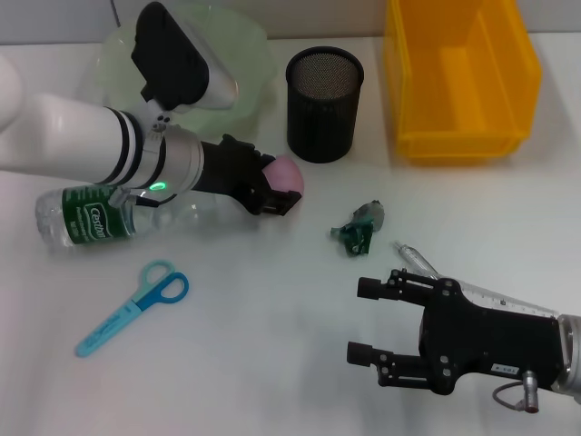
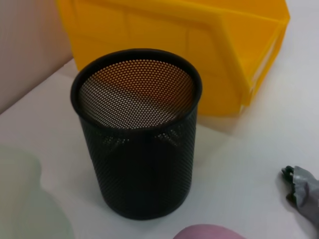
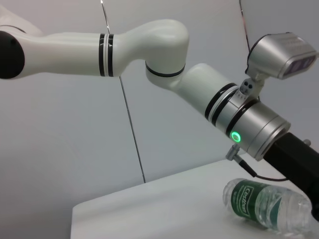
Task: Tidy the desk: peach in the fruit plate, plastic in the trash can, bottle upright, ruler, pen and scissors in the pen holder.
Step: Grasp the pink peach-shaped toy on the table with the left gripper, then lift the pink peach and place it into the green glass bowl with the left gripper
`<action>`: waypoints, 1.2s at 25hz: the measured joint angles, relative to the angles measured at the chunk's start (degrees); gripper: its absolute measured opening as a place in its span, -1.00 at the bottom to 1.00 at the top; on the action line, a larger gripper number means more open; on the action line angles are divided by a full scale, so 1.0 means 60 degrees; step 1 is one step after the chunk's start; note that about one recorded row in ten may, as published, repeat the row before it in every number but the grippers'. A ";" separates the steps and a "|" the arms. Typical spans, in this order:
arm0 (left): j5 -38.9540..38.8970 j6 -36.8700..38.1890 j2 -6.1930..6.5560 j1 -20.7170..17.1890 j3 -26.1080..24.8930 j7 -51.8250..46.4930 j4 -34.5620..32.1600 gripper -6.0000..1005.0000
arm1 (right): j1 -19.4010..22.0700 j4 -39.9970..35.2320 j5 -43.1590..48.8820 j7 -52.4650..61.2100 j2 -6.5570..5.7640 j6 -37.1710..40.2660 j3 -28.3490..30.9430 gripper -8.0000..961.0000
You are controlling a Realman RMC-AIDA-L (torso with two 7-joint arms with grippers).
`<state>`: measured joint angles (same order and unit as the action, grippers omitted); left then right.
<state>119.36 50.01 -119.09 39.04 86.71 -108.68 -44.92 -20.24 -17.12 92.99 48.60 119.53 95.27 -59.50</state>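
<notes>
Now, scanning from your left: a clear water bottle [image 1: 91, 218] with a green label lies on its side on the white desk [image 1: 272, 345], partly under the left arm. In front of it, blue scissors [image 1: 136, 304] lie flat. Behind the arm sits the pale green fruit plate [image 1: 250, 50]. Your left gripper [image 1: 277, 195] reaches across the bottle with its fingers clamped around the pink peach [image 1: 290, 173], close to the desk surface. Just behind the peach stands the black mesh pen holder [image 1: 324, 104], upright. To the right of the peach lies a crumpled scrap of plastic [image 1: 361, 227], apart from everything else. The yellow trash can [image 1: 458, 77] stands at the back right. Your right gripper [image 1: 368, 322] hovers near the front right with its fingers apart, holding nothing; a pen [image 1: 413, 257] and ruler [image 1: 504, 295] lie just behind it
</notes>
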 joint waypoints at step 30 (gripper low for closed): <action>-0.0103 -0.0197 0.0067 -0.1012 -0.1349 0.0081 -0.1776 -0.68 | -0.0144 0.0043 -0.0311 0.0001 0.0003 -0.0233 -0.0001 0.60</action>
<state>118.74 48.83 -118.69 32.97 78.62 -108.19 -55.58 -21.10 -16.87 91.12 48.60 119.55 93.87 -59.50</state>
